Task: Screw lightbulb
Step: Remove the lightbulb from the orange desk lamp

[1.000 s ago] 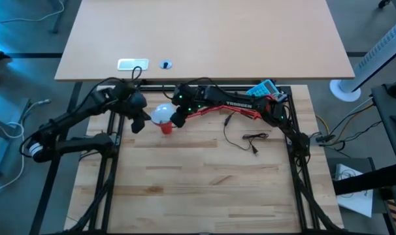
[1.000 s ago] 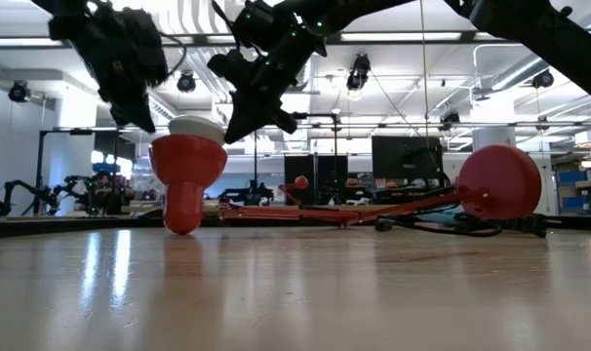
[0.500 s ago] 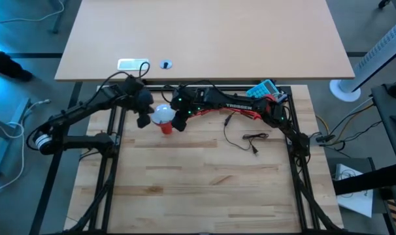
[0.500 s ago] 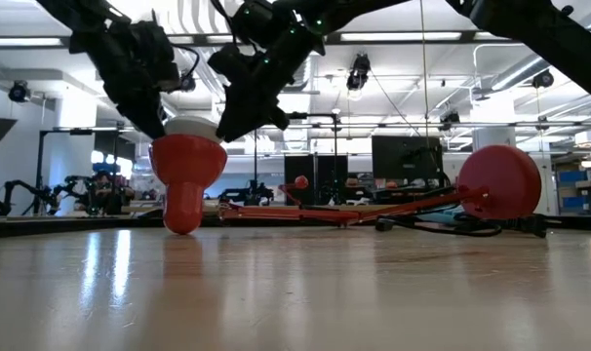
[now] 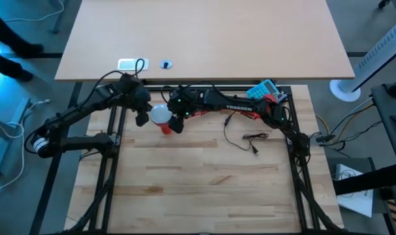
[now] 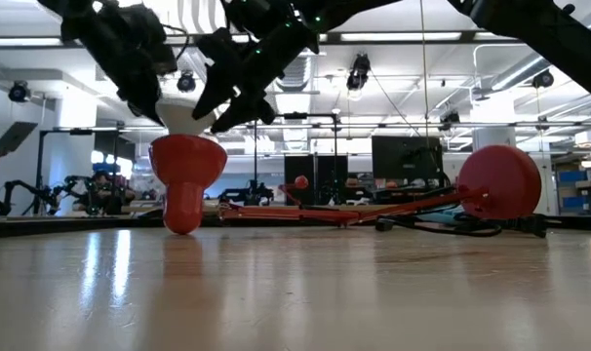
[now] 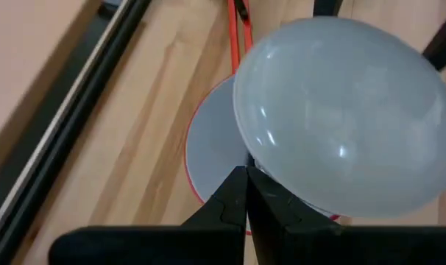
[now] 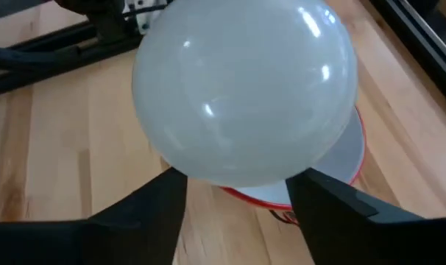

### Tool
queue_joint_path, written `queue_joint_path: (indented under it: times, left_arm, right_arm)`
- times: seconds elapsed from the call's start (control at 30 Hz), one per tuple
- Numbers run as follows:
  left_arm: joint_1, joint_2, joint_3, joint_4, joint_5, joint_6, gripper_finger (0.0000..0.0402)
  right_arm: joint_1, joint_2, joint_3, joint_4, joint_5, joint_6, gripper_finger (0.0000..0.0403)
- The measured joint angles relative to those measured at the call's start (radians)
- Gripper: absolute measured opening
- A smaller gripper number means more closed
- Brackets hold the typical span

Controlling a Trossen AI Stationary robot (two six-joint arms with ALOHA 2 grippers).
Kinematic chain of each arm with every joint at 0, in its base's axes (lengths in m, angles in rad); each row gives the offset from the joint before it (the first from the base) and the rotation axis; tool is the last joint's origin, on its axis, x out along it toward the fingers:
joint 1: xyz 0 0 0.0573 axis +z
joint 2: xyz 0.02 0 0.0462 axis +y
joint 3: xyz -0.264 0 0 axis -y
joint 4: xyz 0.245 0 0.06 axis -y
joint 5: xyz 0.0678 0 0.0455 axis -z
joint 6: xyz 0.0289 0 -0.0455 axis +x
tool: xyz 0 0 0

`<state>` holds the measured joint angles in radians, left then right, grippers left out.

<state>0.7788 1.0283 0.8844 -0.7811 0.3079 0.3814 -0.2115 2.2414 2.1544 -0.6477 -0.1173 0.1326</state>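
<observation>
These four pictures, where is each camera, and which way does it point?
High view: overhead, looking down; both arms meet at the lightbulb.
Low view: at table height, looking level at the red lamp shade; arms enter from above.
Left wrist view: on the left arm; shut left gripper beside the bulb.
Right wrist view: open right gripper straddling it.
All share the bulb.

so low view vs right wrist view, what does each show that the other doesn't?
Only the low view: the lamp's round red base, its arm lying along the table, the shade's red outside, and the left gripper against the lightbulb. Only the right wrist view: the lightbulb's full dome, the shade's white inside, and the right gripper open, a finger on each side of the bulb. Both show the bulb seated in the shade.
</observation>
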Motion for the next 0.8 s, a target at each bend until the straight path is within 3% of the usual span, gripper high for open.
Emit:
queue_joint_path:
  times: [0.2,0.8]
  left_arm:
    - [0.000,-0.013,0.045,-0.002,0.000,-0.027,0.0000]
    - [0.000,-0.012,0.095,-0.002,0.016,-0.077,0.0000]
  right_arm:
    - [0.006,0.000,-0.001,0.065,0.007,0.005,0.0252]
    - [0.038,0.000,-0.003,0.233,0.112,0.009,0.0253]
